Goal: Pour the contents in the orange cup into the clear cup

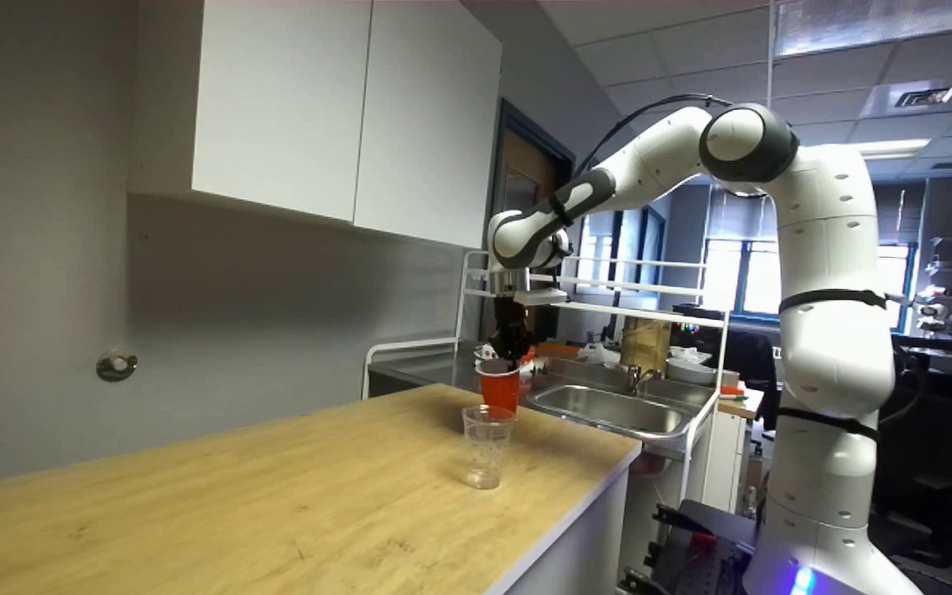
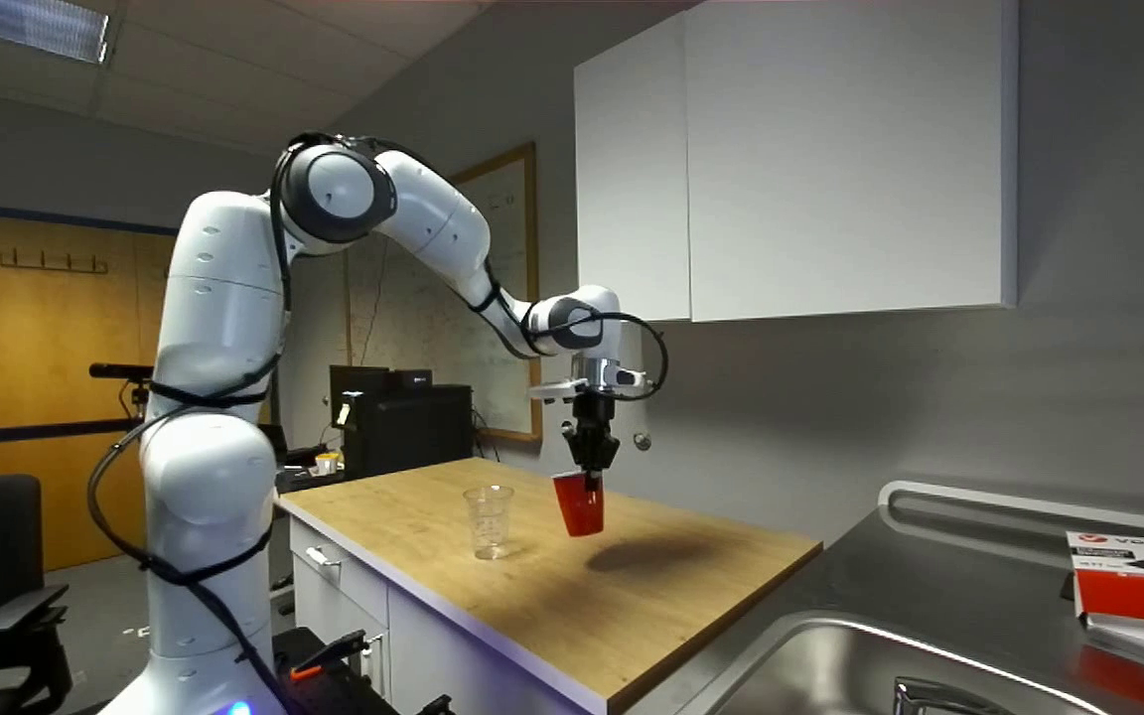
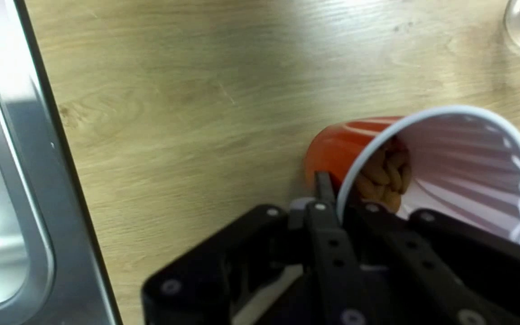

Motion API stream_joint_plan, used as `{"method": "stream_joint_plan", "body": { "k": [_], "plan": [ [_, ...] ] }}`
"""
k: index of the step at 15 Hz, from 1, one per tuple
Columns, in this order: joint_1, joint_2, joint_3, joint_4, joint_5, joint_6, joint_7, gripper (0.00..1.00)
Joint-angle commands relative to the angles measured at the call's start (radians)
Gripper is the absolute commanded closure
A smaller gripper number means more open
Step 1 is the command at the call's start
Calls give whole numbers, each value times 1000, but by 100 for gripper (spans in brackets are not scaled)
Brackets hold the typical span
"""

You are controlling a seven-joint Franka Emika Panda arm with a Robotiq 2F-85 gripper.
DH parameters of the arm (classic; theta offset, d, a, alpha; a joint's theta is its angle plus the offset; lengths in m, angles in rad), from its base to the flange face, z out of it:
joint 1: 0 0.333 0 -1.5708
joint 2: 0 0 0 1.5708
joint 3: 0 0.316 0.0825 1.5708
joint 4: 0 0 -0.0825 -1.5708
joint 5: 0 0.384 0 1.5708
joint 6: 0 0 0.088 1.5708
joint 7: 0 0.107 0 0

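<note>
In an exterior view, the arm (image 1: 827, 281) rose from the lower right of the frame, bent over at the upper right and reached down to the centre. A wooden counter (image 1: 236, 512) filled the lower left, a white cabinet (image 1: 278, 107) hung above it, and a steel sink (image 1: 608, 405) lay right of centre. The orange cup (image 1: 499, 390) showed near the middle, partly behind the clear cup (image 1: 484, 450). In an exterior view, the gripper (image 2: 593, 477) pointed straight down near the centre; a yellowish door (image 2: 46, 338) stood at the far left. The orange cup hung above the counter, leaning slightly, with the clear cup upright to its left, apart from it. In the wrist view, the gripper, at the bottom of the frame, pinched the orange cup by its wall. Right of centre, that cup showed a pale rim, a whitish inside and curved brown pieces (image 3: 391, 174) at its bottom.
</note>
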Motion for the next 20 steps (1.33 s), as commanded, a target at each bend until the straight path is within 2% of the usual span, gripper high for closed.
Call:
{"method": "stream_joint_plan", "body": {
  "k": [1,3,6,10,15,18,20],
  "plan": [
    [41,-178,12,-173,-125,-39,117,96],
    [59,-255,37,-247,-206,-80,183,96],
    [78,-360,92,-334,-260,-122,274,96],
    [107,-443,205,-389,-295,-90,456,96],
    [122,-422,347,-370,-429,-83,759,96],
    [129,-391,398,-356,-555,-121,928,96],
    [143,-368,409,-349,-621,-154,1020,96]
  ]
}}
